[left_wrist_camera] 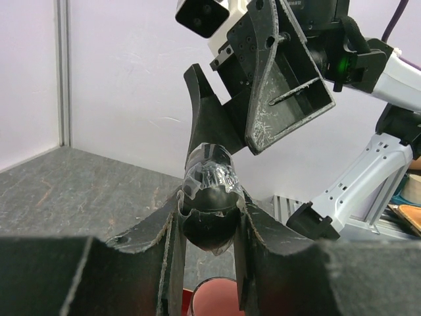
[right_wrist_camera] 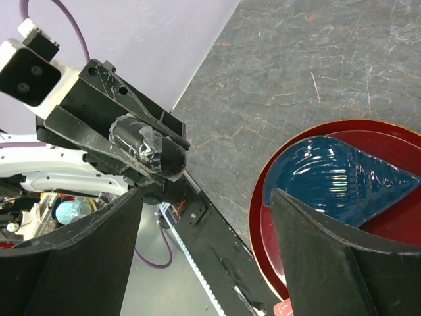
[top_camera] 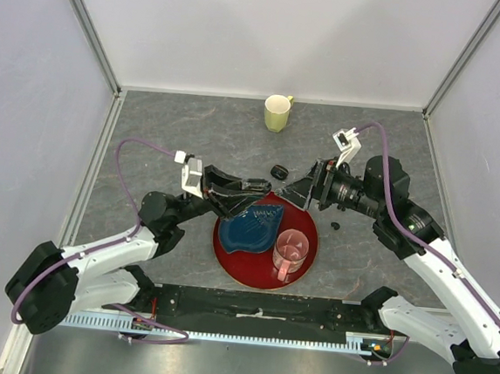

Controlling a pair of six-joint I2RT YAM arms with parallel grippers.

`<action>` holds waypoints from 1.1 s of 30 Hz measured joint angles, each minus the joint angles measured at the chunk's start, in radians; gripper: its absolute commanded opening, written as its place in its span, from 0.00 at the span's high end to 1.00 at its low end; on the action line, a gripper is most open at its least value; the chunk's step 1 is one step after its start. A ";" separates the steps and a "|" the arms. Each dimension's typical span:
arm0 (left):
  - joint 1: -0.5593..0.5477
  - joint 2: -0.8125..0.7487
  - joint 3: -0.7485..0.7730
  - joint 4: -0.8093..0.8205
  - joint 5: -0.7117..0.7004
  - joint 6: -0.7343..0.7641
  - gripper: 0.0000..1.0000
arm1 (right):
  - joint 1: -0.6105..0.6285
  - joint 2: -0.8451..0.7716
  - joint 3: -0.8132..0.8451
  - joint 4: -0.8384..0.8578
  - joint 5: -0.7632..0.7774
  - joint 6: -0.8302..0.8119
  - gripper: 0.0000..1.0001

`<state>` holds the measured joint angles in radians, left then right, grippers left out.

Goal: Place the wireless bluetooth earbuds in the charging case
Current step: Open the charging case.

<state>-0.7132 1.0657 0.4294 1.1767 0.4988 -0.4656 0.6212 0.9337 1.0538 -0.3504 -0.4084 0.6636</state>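
Note:
My left gripper (top_camera: 257,188) is shut on a black pebble-like charging case (left_wrist_camera: 209,201) partly wrapped in clear tape, held above the far rim of the red plate (top_camera: 307,255). The case also shows in the right wrist view (right_wrist_camera: 150,150). My right gripper (top_camera: 296,194) is open and empty, facing the left gripper close by; its fingers (right_wrist_camera: 85,257) stand wide apart. A second black case (top_camera: 278,171) lies on the table behind the grippers. One tiny black earbud (top_camera: 335,225) lies on the table right of the plate. Other earbuds are hidden.
The red plate holds a blue shell-shaped dish (top_camera: 254,226) and a pink cup (top_camera: 291,252). A pale yellow mug (top_camera: 277,112) stands at the back. White walls close in the table on three sides.

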 measured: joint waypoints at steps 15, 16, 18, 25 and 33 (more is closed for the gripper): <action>0.000 0.054 0.000 0.051 0.038 -0.048 0.98 | 0.000 0.033 0.012 -0.002 -0.058 -0.032 0.16; 0.000 0.059 0.000 0.053 0.041 -0.051 0.98 | 0.000 0.035 0.012 -0.002 -0.061 -0.031 0.16; 0.000 0.067 0.000 0.058 0.052 -0.056 0.98 | 0.000 0.039 0.012 0.002 -0.064 -0.031 0.16; 0.000 0.084 0.003 0.066 0.063 -0.062 0.98 | 0.004 0.058 0.012 0.010 -0.069 -0.031 0.16; 0.000 0.103 0.017 0.083 0.079 -0.063 0.98 | 0.016 0.073 0.012 0.011 -0.069 -0.032 0.16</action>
<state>-0.7132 1.1687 0.4465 1.2594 0.5781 -0.5282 0.6376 1.0065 1.0657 -0.3397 -0.4770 0.6312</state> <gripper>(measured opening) 0.361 0.838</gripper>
